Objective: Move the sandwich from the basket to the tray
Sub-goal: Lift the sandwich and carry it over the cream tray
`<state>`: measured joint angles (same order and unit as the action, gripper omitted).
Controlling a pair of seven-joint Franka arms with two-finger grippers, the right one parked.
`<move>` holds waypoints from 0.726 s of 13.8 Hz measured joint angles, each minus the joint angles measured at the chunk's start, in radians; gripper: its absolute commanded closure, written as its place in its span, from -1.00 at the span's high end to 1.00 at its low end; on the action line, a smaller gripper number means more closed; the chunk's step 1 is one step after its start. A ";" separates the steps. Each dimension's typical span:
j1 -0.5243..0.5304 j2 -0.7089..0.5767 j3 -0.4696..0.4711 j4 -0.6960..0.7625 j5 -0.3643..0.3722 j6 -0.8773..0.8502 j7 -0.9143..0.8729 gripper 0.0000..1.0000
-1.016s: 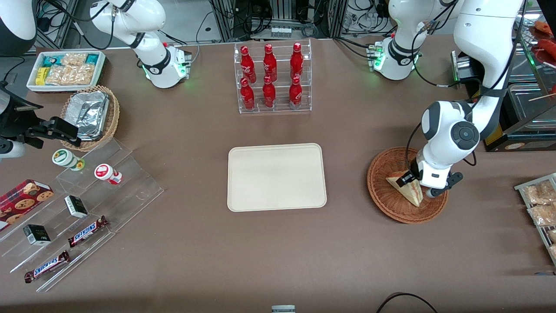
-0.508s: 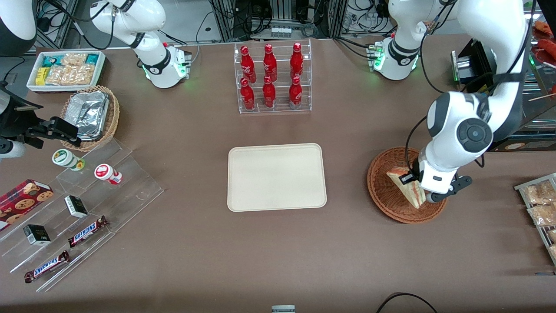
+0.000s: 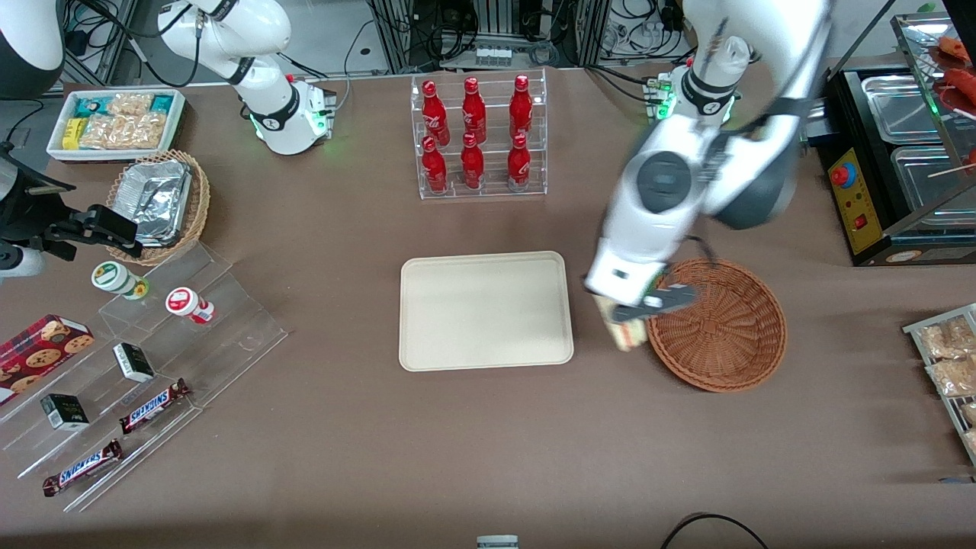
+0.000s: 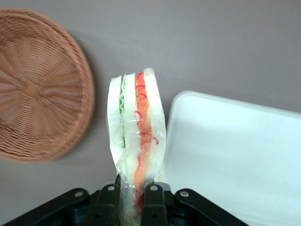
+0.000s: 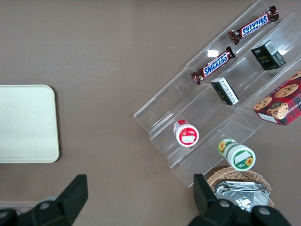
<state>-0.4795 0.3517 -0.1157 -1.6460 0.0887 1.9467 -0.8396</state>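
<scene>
Gripper (image 3: 627, 319) is up off the table, over the strip of bare tabletop between the basket (image 3: 717, 324) and the tray (image 3: 486, 310). Fingers (image 4: 151, 203) clamped on the sandwich (image 4: 136, 136), pinching the wrapped wedge at one end. Sandwich is out of the basket, held in the air on edge, red and green filling layers showing between the bread slices. In the front view it (image 3: 624, 332) hangs just beside the basket rim, near the tray's short edge, not over the tray yet. Tray (image 4: 235, 155) has nothing on it. Basket (image 4: 37, 94) sits toward the working arm's end.
</scene>
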 measured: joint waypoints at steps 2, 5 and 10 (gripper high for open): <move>-0.066 0.059 0.000 0.043 0.000 0.001 -0.002 -1.00; -0.148 0.157 0.000 0.132 0.000 0.002 -0.006 -1.00; -0.226 0.299 0.000 0.228 0.000 0.041 -0.007 -1.00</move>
<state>-0.7053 0.6510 -0.1161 -1.4181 0.0891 1.9878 -0.8461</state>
